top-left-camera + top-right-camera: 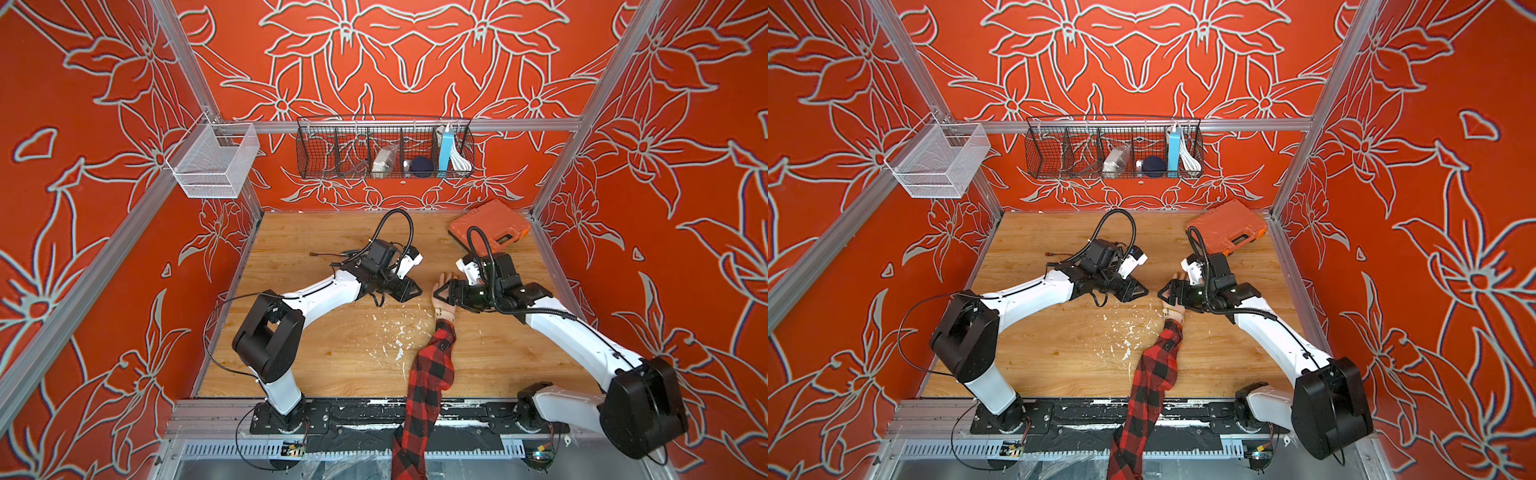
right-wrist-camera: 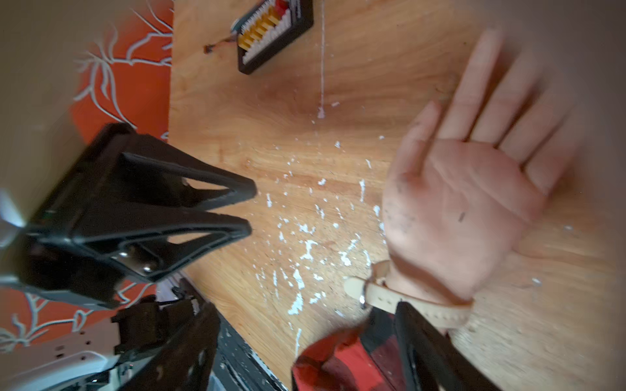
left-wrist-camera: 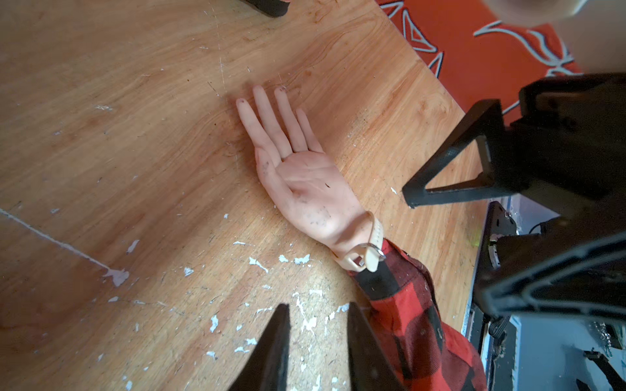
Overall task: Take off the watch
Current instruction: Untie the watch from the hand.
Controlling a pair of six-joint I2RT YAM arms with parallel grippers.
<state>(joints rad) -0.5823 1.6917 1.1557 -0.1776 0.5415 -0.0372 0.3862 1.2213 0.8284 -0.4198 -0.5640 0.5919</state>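
A mannequin hand lies palm up on the wooden table, its arm in a red-and-black plaid sleeve. The watch is strapped round the wrist just above the cuff; its cream strap and metal buckle show, but the face is hidden. My right gripper is open wide over the wrist, and its fingers are still well above the strap and cuff. My left gripper hovers a short way left of the hand, jaws slightly apart with nothing between them.
An orange tool case sits at the back right of the table. A black bit holder with a cable lies behind the left arm. A black wire basket and a white mesh basket hang on the walls. White paint flecks dot the table.
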